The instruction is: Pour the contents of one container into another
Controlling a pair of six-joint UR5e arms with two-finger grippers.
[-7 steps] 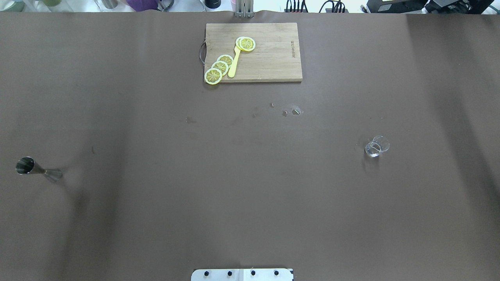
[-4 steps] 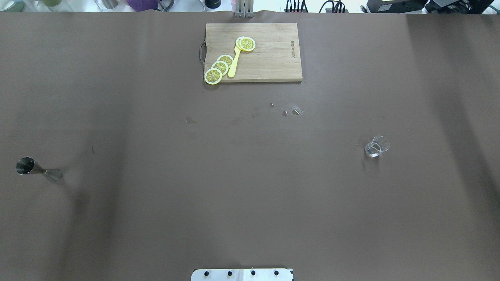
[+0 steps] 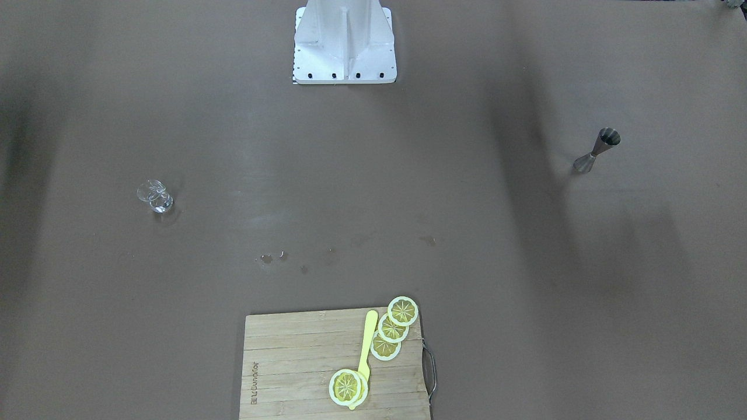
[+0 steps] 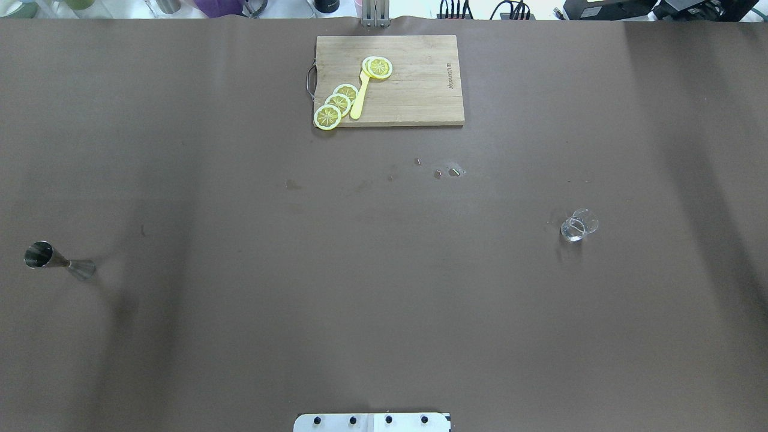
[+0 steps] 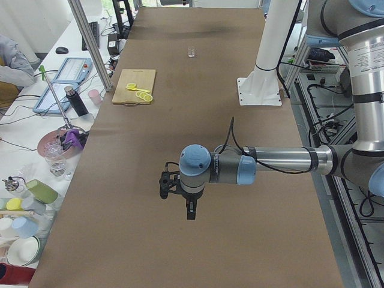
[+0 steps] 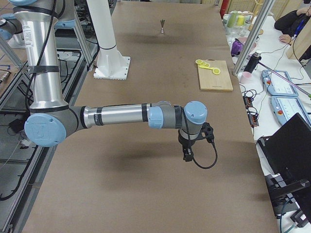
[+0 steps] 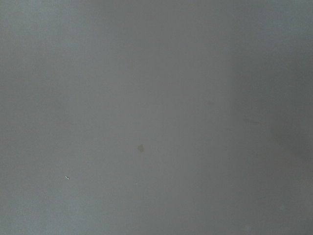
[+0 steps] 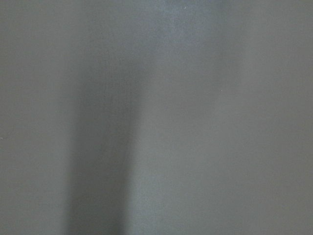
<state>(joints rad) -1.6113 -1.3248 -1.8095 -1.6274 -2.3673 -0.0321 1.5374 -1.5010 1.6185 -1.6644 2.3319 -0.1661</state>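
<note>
A board (image 4: 414, 90) with lemon slices (image 4: 337, 103) and a spoon (image 4: 359, 102) lay at the table's (image 4: 240, 330) far edge. The jigger (image 4: 43, 257) stood well left of the board, near the table's edge, and the glass (image 4: 579, 225) well right. The left gripper (image 5: 190, 210) and right gripper (image 6: 187, 155) showed only in side views, so wide or narrow could not be told.

"What does it all stand on?"

"A wide table (image 4: 384, 312) under a matte brown cover. A soft shadow band (image 4: 672, 108) crosses it at two o'clock."

"And beside it?"

"From the left end, a white bench (image 5: 27, 165) at nine o'clock holds dishes (image 5: 21, 252). An aluminium post (image 5: 90, 42) rises at eleven. The light is even."
</note>
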